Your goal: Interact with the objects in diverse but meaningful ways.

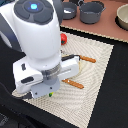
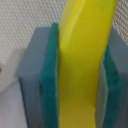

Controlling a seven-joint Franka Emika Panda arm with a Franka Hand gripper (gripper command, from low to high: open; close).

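The wrist view is filled by the yellow banana [image 2: 87,40], standing upright between two green pads [image 2: 50,80] on grey fingers. My gripper [image 2: 82,95] is shut on the banana. In the exterior view my white arm [image 1: 37,40] leans over the near left part of the woven mat [image 1: 95,70], hiding the fingers and nearly all of the banana. The red tomato [image 1: 63,38] peeks out beside the arm at the mat's far edge. A dark grey two-handled pot [image 1: 91,11] stands on the brown surface beyond the mat. The carton and the white piece are out of view.
Two thin orange sticks lie on the mat, one [image 1: 88,59] toward the exterior view's right and one [image 1: 74,83] close to my wrist. A pale bowl [image 1: 122,17] sits at the far right, and another dark vessel [image 1: 70,7] stands left of the pot.
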